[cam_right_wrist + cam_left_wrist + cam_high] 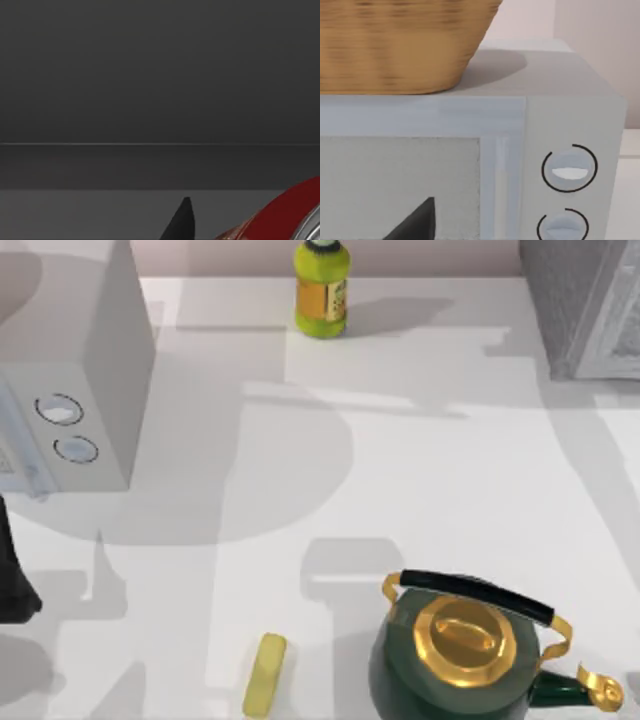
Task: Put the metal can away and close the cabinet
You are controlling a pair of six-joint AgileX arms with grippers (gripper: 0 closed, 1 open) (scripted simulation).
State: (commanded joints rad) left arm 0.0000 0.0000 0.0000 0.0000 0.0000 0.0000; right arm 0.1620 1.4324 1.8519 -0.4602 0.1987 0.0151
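The metal can (280, 222) shows in the right wrist view as a curve of red label with a silver rim, set against dark grey inner surfaces and a shelf edge. A black tip of my right gripper (182, 222) rises just beside the can; whether it touches the can I cannot tell. The grey cabinet (580, 310) stands at the table's far right corner in the top view. My left arm (12, 580) is parked at the left edge, and its gripper (415, 225) faces the front of a microwave.
A white microwave (80, 370) with two dials stands at the far left, a wicker basket (395, 45) on top of it. A yellow-green bottle (321, 290) is at the back centre. A dark green kettle (465, 660) and a yellow bar (265, 675) lie near the front edge.
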